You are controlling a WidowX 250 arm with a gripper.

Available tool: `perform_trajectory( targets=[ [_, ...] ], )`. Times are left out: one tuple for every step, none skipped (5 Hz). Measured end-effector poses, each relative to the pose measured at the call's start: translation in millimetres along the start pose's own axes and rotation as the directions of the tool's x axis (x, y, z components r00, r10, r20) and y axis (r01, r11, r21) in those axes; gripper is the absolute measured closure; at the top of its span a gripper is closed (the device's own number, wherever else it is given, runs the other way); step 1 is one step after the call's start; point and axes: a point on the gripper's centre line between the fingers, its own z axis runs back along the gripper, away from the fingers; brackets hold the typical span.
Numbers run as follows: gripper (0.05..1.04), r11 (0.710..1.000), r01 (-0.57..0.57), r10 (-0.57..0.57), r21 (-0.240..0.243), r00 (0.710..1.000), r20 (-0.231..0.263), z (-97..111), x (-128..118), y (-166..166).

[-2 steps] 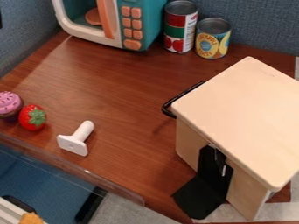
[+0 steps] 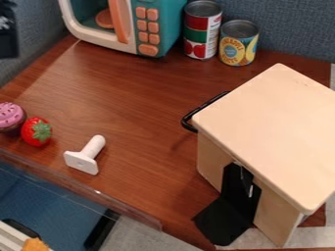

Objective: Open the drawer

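At the upper left edge of the view hangs a black part of the gripper (image 2: pixel 8 37), far from the drawer box and touching nothing. The light wooden drawer box (image 2: pixel 272 132) stands on the right side of the table. Its black handle (image 2: pixel 191 119) sticks out from the side facing the upper left. The drawer front under the handle is hidden by the box's top.
A toy microwave (image 2: pixel 157 27) and two cans (image 2: pixel 202 29) stand at the back. On the left are a cupcake (image 2: pixel 11 117), a strawberry (image 2: pixel 36 131) and a white T-shaped object (image 2: pixel 86 156). A black bookend (image 2: pixel 226 218) rests against the box.
More of the black gripper part has come into view at the upper left edge, lower and farther right than before. The box and the other objects have not moved.
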Motion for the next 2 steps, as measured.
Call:
perform_trajectory(
  targets=[
    [0.084,0.99,-0.141,0.143,-0.028,0.976,0.166,-5.1,23.7,-21.0],
    [0.084,0.988,-0.148,0.153,-0.039,0.945,0.29,-12.3,52.6,-50.2]
  ],
)
